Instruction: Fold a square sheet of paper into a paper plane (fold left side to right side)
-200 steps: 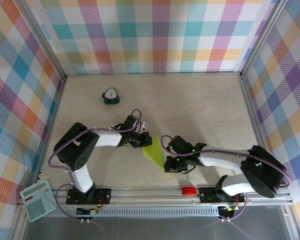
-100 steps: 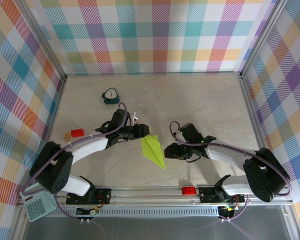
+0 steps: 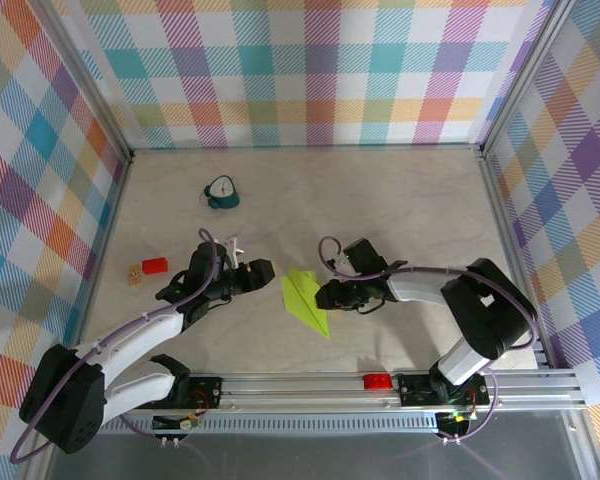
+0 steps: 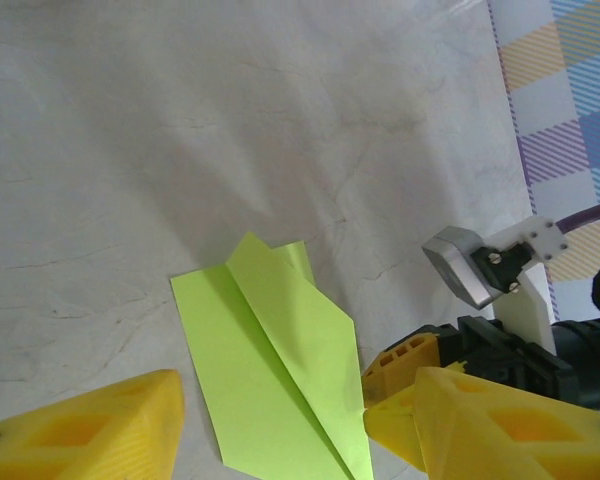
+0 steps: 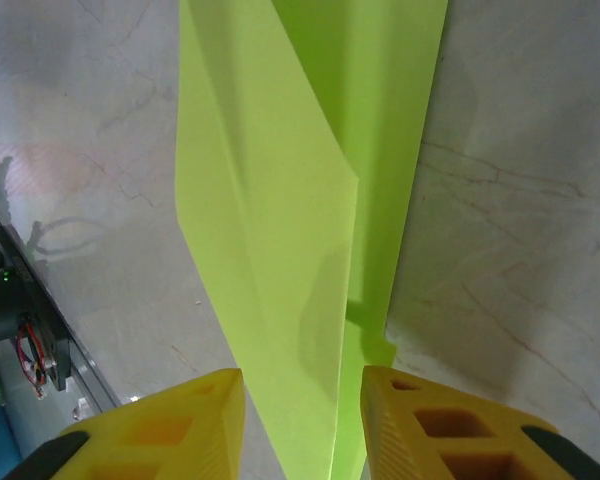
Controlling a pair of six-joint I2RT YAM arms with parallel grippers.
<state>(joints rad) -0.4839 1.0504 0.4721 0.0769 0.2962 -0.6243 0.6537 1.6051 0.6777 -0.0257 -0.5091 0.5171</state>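
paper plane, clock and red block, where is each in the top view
paper plane [image 3: 303, 300], top view, middle of the folded wings
clock [image 3: 220, 193], top view, its face
red block [image 3: 155, 266], top view, its top side

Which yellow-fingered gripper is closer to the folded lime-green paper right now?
The right gripper, open at the right edge of the folded lime-green paper. The left gripper, also open, sits clear of it on the other side.
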